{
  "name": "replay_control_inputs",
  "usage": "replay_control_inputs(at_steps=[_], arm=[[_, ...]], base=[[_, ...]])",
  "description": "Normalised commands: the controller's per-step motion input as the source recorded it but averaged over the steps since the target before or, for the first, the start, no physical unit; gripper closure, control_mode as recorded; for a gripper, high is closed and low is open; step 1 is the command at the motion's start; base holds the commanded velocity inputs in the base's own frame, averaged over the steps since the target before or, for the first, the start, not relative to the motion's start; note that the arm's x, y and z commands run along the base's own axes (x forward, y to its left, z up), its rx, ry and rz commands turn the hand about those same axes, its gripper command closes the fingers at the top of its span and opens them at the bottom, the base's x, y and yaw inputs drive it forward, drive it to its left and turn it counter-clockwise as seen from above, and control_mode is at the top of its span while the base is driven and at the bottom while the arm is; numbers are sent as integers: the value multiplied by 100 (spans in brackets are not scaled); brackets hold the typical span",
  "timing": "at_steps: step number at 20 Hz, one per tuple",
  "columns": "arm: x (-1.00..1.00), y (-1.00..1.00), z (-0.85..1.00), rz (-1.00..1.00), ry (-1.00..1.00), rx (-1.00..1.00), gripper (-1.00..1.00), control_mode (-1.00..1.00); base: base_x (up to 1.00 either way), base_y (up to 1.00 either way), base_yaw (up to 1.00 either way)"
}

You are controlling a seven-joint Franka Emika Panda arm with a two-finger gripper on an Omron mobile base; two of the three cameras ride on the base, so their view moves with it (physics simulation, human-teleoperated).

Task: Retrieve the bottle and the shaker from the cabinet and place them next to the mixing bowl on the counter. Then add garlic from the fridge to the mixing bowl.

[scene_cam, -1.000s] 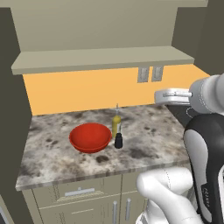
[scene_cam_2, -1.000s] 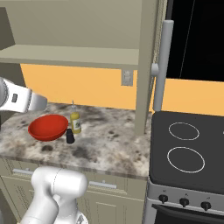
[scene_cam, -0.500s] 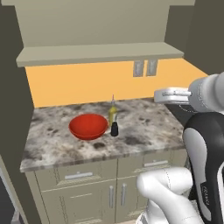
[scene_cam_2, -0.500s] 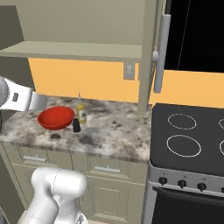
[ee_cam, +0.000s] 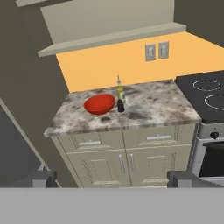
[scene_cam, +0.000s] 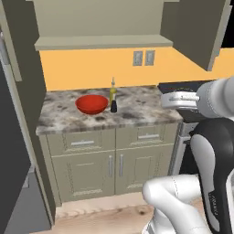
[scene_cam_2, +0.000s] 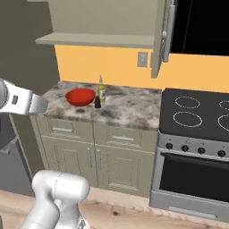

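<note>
1. Everything looks farther away than a second ago, because the base has driven back from the speckled grey, white and brown stone counter; lower cupboard doors and wooden floor show now.
2. On that counter, the round shiny red mixing bowl sits in the same spot as before.
3. Just beside the bowl, on the stove side, stands the slim bottle of yellow liquid with a thin neck. Its label is too small to make out.
4. The small black shaker stands right in front of the bottle. I cannot tell if they touch.
5. Above the bowl hangs the flat, plain beige-olive wall cabinet. Its top is cut off by the picture edge.
6. On the far side of the bowl from the stove, a dark grey door is only partly seen.
7. The black glass stove top has thin white rings.
8. The gripper is far from the bowl, its two dark finger tips spread wide apart with nothing between them. Only their ends peek up.
</note>
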Motion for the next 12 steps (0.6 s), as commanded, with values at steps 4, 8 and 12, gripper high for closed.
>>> replay_control_inputs(at_steps=[4, 8, 12], arm=[[0, 0, 0, 0, 0, 0, -100, 100], [0, 0, 0, 0, 0, 0, -100, 100], [0, 0, 0, 0, 0, 0, -100, 100]], base=[[-68, -18, 30], [-59, -12, 37], [-63, -12, 46]])
